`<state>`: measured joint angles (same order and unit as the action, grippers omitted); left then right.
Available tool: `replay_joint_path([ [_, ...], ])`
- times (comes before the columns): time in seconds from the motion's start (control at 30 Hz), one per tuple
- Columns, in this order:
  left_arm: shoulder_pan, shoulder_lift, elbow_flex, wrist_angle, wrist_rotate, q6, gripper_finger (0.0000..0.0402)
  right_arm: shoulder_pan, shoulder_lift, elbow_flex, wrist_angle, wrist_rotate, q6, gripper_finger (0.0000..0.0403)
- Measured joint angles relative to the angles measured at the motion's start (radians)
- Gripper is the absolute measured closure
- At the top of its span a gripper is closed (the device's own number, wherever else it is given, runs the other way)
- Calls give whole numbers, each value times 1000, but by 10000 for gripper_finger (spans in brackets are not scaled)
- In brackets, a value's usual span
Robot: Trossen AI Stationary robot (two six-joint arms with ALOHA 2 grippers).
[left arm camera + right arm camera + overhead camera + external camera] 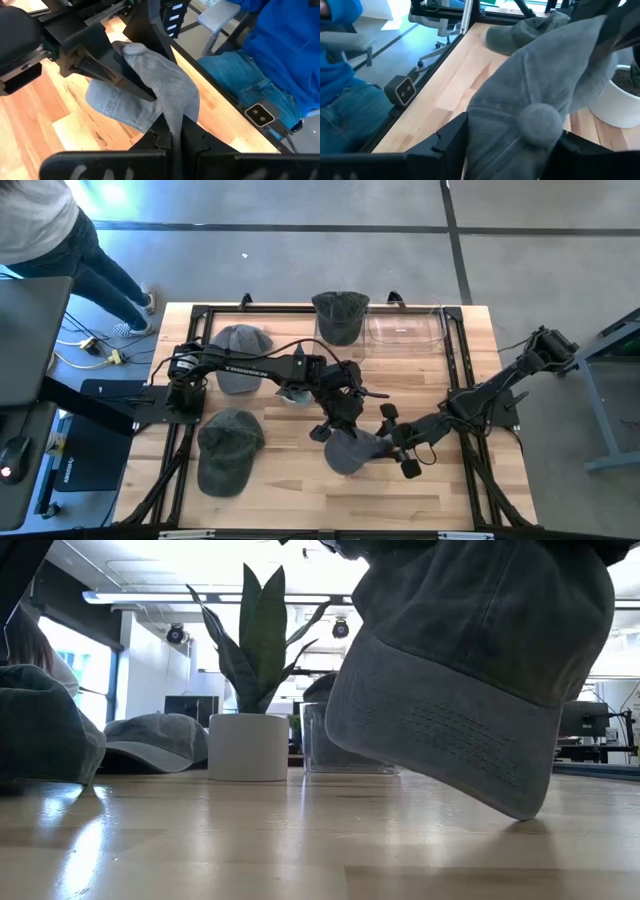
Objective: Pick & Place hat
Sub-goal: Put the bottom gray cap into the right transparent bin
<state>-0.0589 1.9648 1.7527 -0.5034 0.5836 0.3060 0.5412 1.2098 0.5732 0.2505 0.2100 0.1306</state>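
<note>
Both hands have it now: left hand (335, 425) pinching the gray cap (352, 450) by its crown, right hand (395, 442) clamped on the other side, brim tip touching the bench (280, 480).

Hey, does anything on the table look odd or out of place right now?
Only the hat: it hangs tilted between both grippers, left and right, brim tip at the table.

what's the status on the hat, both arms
Left gripper shut on hat. Right gripper at same hat, mid-table. Hat lifted, brim tip touching table. Other hats and plant pot nearby.
</note>
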Motion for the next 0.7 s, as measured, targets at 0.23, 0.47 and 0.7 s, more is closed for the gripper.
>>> replay_joint_path([
  [0.23,0,0,0,14,-72,-24,399,-5,0,0,2,6,22,272],
  [0.47,0,2,0,33,-28,-17,396,-5,-1,0,8,-36,22,333],
  [0.7,19,2,11,-60,-11,58,314,-5,-8,0,-4,-17,12,397],
])
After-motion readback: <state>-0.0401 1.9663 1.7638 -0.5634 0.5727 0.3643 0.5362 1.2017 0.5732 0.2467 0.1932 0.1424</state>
